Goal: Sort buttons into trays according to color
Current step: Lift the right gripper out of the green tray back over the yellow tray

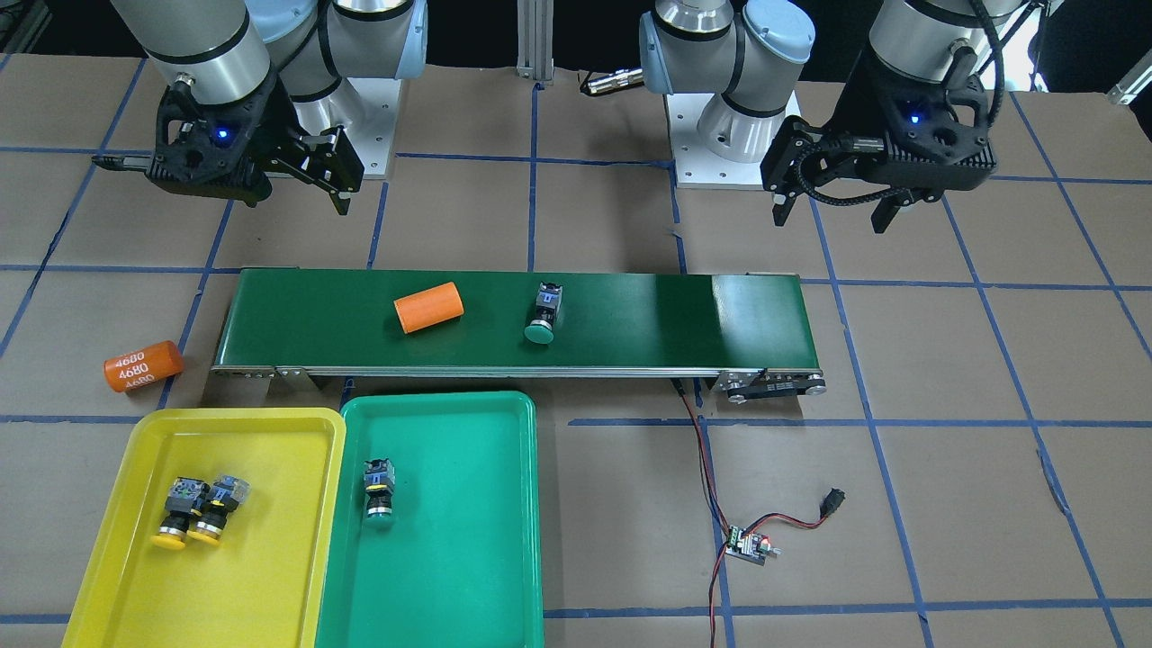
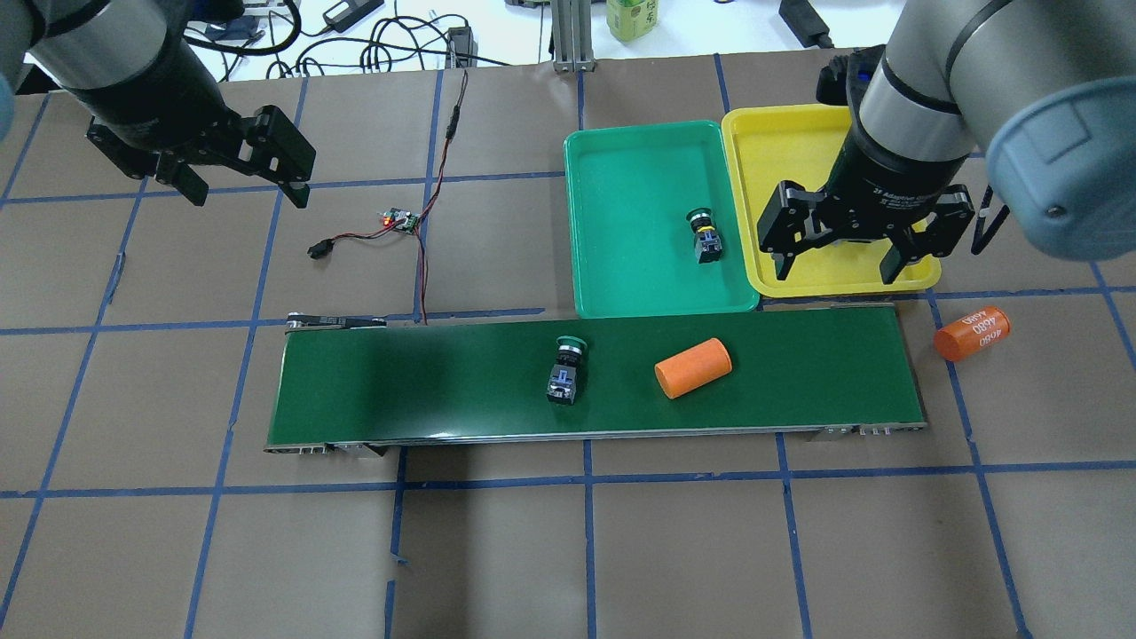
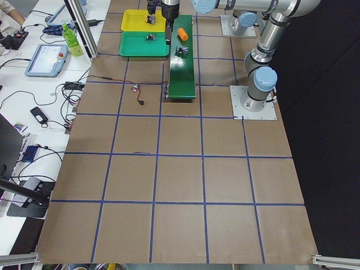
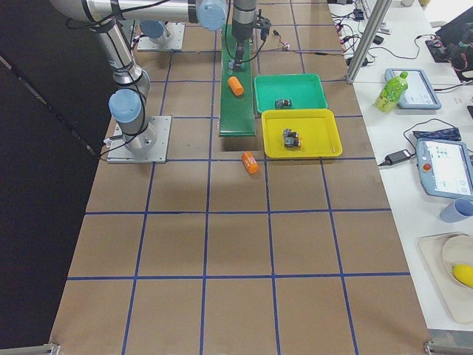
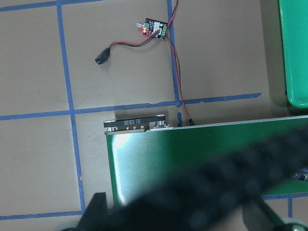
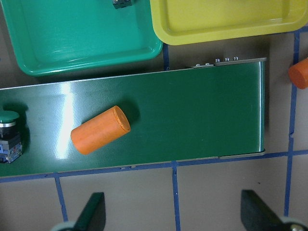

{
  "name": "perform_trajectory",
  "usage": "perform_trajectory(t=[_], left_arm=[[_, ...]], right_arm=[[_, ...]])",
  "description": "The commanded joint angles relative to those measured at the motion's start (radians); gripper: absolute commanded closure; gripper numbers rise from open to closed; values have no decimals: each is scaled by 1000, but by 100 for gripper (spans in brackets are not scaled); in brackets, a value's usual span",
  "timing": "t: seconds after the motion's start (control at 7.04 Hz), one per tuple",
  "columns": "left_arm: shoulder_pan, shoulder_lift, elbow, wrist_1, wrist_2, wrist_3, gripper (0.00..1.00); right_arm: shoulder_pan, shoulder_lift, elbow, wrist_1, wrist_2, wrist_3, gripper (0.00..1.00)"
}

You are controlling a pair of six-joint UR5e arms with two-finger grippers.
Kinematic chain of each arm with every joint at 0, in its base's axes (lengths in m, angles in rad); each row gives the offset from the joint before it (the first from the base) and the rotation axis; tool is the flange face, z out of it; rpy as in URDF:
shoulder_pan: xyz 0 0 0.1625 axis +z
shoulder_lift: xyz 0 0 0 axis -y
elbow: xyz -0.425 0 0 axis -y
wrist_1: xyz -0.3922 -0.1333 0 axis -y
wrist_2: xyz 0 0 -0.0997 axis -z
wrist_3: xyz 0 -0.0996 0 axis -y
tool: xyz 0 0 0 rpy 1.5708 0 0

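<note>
Wide open and empty: left pincer (image 2: 247,191) and right pincer (image 2: 839,266). We should close squarely on the green button (image 2: 565,368), centre frame, clear of the orange cylinder (image 2: 693,367).

A green button (image 6: 8,134) is cropped at the edge (right wrist view).

Yellow buttons (image 1: 178,509) lie in yellow tray (image 1: 256,580), one green button (image 1: 379,490) in green tray (image 1: 468,549), other green button (image 1: 544,315) on belt (image 1: 648,315).
</note>
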Motion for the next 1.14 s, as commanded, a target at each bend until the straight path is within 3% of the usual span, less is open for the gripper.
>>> perform_trajectory(t=[0.0, 0.99], left_arm=[[1, 0, 3, 3, -1, -3, 0], [7, 2, 3, 0, -1, 3, 0]], right_arm=[[-2, -2, 7, -1, 4, 12, 0], [-1, -13, 50, -4, 4, 18, 0]])
